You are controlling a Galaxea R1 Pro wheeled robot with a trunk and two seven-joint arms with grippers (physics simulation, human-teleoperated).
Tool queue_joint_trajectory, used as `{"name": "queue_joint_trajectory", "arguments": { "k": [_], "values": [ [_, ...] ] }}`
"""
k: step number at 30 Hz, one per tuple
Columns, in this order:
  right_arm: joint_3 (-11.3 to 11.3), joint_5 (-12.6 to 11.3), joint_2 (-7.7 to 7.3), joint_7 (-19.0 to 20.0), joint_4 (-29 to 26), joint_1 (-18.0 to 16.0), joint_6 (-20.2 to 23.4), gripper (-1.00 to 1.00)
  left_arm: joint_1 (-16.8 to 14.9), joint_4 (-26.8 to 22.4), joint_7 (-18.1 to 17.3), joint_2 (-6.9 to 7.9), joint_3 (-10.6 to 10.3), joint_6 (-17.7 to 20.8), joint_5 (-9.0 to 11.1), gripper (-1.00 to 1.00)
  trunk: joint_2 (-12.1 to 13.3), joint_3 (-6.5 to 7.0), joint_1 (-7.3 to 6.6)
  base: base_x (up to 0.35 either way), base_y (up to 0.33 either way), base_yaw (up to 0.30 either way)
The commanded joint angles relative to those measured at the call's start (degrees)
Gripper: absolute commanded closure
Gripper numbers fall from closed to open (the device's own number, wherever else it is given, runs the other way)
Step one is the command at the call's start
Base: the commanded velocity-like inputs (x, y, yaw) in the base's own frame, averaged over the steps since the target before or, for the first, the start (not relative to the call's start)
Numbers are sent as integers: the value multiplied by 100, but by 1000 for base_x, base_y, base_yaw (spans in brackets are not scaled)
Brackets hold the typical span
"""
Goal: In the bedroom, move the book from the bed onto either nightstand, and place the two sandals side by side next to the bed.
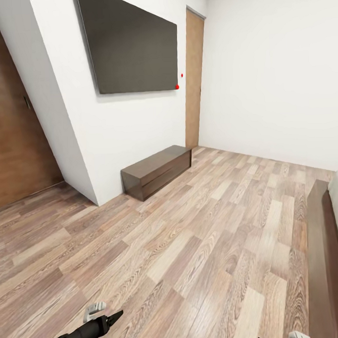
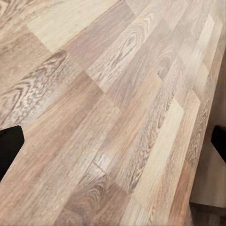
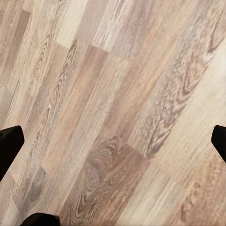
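Looking across the bedroom's wood-plank floor (image 1: pixel 193 247), we see a long low dark bench (image 1: pixel 156 170) against the white wall, under a large dark wall-mounted screen (image 1: pixel 130 42), with a wooden door (image 1: pixel 194 78) at the far corner. A dark brown wooden edge (image 1: pixel 326 260) runs along the right of the head view; we judge it to be the bed's frame, though we cannot be sure. The left gripper (image 2: pixel 113 141) hangs over bare planks with its fingers spread wide, nothing between them, and the right gripper (image 3: pixel 113 141) is likewise spread apart and empty above the floor. From these pictures we cannot say where the book, the sandals and the nightstand are. We judge the robot to be on its way, with both placements possibly undone.
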Motion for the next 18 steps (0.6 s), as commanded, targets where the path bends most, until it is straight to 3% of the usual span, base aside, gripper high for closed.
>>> {"name": "queue_joint_trajectory", "arguments": {
  "k": [1,18],
  "values": [
    [50,-36,-1,17,9,-5,-25,-100,-4,6,-13,1,-23,-32,11,-100,39,13,-23,0,0,0],
    [50,-36,-1,16,9,-5,-25,-100,-4,6,-10,2,-22,-32,11,-100,721,318,-397,0,0,0]
  ]
}}
